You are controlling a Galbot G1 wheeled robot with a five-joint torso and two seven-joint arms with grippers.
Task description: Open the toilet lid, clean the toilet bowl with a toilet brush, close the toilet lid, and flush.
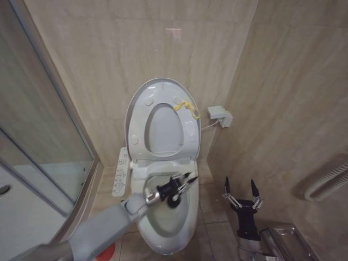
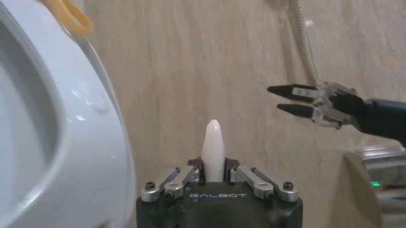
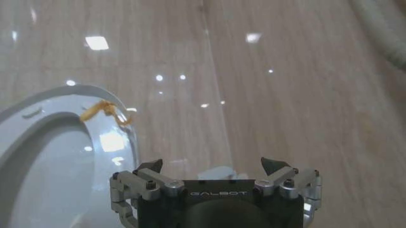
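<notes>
The toilet lid (image 1: 161, 85) stands raised against the wall, its yellow strap (image 1: 186, 107) hanging at its upper right, with the ring seat (image 1: 138, 128) up against it. Below lies the white toilet bowl (image 1: 169, 227). My left gripper (image 1: 186, 179) hovers over the bowl's rear, shut on the toilet brush's thin white handle (image 2: 213, 142). A dark lump (image 1: 173, 202) under the gripper may be the brush head. Part of the red holder (image 1: 107, 252) peeks from beneath my left arm. My right gripper (image 1: 241, 189) stands open to the right of the toilet, fingers up.
A button panel (image 1: 120, 171) runs along the bowl's left side. A glass shower door (image 1: 38, 141) closes off the left. A white wall fitting (image 1: 219, 115) with a hose sits right of the lid. A ribbed pipe (image 1: 326, 182) and a metal rack (image 1: 288, 239) are at the right.
</notes>
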